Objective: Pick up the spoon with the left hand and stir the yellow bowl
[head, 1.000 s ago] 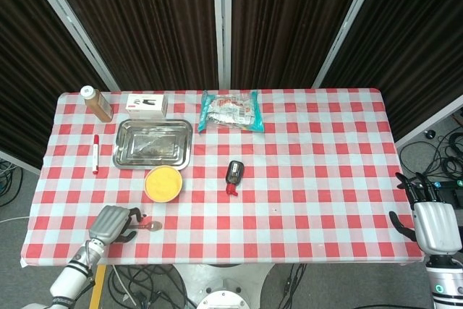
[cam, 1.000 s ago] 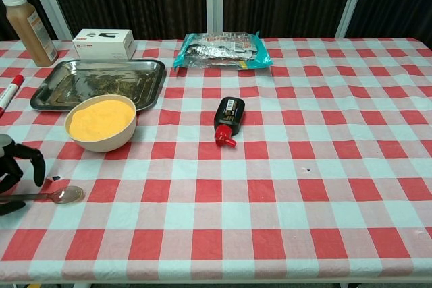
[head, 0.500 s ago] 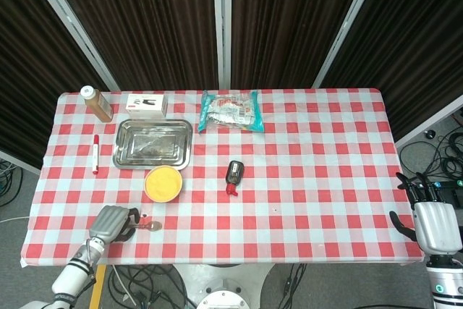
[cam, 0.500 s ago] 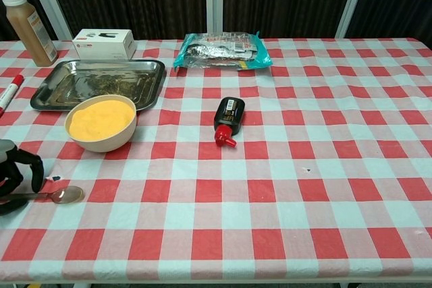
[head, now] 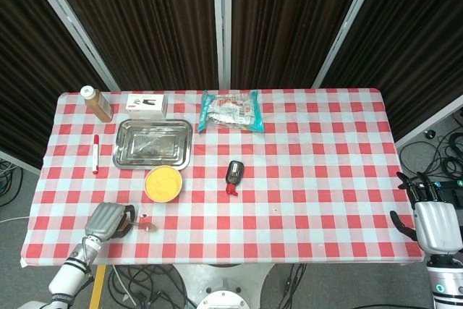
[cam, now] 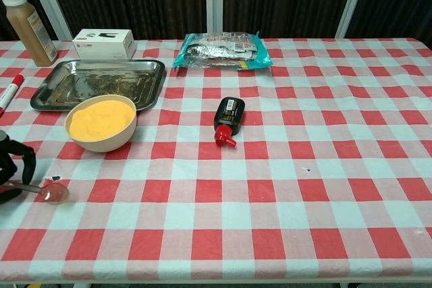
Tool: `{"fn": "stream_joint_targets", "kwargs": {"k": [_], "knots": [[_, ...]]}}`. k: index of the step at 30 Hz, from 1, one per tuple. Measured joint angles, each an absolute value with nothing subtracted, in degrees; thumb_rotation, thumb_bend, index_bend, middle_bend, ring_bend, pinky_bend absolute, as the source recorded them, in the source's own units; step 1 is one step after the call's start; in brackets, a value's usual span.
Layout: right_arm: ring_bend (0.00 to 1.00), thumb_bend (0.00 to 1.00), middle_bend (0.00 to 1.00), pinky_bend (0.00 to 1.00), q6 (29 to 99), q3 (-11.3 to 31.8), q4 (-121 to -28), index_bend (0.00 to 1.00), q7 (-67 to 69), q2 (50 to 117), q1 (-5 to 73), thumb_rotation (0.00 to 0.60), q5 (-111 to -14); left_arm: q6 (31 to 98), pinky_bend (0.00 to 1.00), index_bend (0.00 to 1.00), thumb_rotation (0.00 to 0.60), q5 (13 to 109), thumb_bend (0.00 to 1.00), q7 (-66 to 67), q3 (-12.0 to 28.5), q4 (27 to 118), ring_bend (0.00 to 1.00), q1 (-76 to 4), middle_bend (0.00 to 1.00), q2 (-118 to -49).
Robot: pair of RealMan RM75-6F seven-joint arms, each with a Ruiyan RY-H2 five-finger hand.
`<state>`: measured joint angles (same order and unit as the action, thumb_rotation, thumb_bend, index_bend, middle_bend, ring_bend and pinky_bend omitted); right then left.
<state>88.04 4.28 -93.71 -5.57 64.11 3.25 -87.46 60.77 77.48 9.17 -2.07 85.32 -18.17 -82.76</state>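
Both hands sat apart: our left hand [cam: 12,170] pinched the spoon [cam: 47,191] by its handle, near the yellow bowl [cam: 101,123]; our right hand [head: 432,222] hung released, unneeded.

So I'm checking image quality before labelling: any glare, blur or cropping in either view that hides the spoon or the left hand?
Head view: even light, sharp, but the spoon is tiny beside the left hand. Chest view: the spoon bowl is clear with a soft glint, while the left hand is cropped by the left edge; the metal tray shows mild reflections, nothing blown out.
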Motion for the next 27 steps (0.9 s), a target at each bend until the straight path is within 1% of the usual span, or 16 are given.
{"fn": "stream_joint_targets", "kwargs": {"k": [5, 8, 11, 14, 18, 21, 27], "knots": [[0.10, 0.22, 0.34, 0.21, 88.55, 4.74, -94.11, 0.11, -5.79, 63.36, 3.28, 0.600, -87.56, 62.88, 0.95, 0.61, 0.600, 77.94, 0.42, 9.18, -0.84, 88.67, 0.90, -18.21, 0.93, -78.34], [0.10, 0.22, 0.34, 0.21, 88.84, 5.10, -94.56, 0.11, -6.19, 62.71, 3.41, 0.600, -87.69, 63.64, 0.95, 0.61, 0.600, 77.88, 0.42, 8.67, 1.23, 90.94, 0.90, -19.00, 0.93, -74.76], [0.10, 0.22, 0.33, 0.21, 89.00, 5.35, -95.06, 0.12, -6.48, 62.11, 3.58, 0.600, -87.90, 62.82, 0.95, 0.61, 0.600, 76.94, 0.42, 7.33, 4.03, 92.34, 0.90, -21.02, 0.93, -72.02], [0.10, 0.22, 0.33, 0.21, 89.01, 5.51, -95.57, 0.11, -6.55, 61.69, 3.74, 0.600, -88.03, 60.01, 0.95, 0.61, 0.600, 75.24, 0.42, 6.37, 6.12, 92.68, 0.90, -23.56, 0.93, -71.04], [0.10, 0.22, 0.33, 0.21, 88.90, 5.38, -95.74, 0.12, -6.31, 61.50, 3.74, 0.600, -88.08, 54.14, 0.95, 0.61, 0.600, 71.82, 0.42, 7.24, 7.96, 91.89, 0.90, -27.91, 0.93, -70.99], [0.10, 0.22, 0.33, 0.21, 88.81, 5.25, -95.61, 0.11, -5.96, 61.55, 3.63, 0.600, -87.91, 50.21, 0.95, 0.61, 0.600, 68.32, 0.42, 9.70, 8.58, 90.58, 0.90, -30.99, 0.93, -72.11], [0.10, 0.22, 0.33, 0.21, 88.58, 5.09, -95.18, 0.11, -5.19, 61.61, 3.45, 0.600, -87.43, 45.87, 0.95, 0.61, 0.600, 61.13, 0.42, 14.00, 8.80, 87.81, 0.90, -34.96, 0.92, -75.41]]}}
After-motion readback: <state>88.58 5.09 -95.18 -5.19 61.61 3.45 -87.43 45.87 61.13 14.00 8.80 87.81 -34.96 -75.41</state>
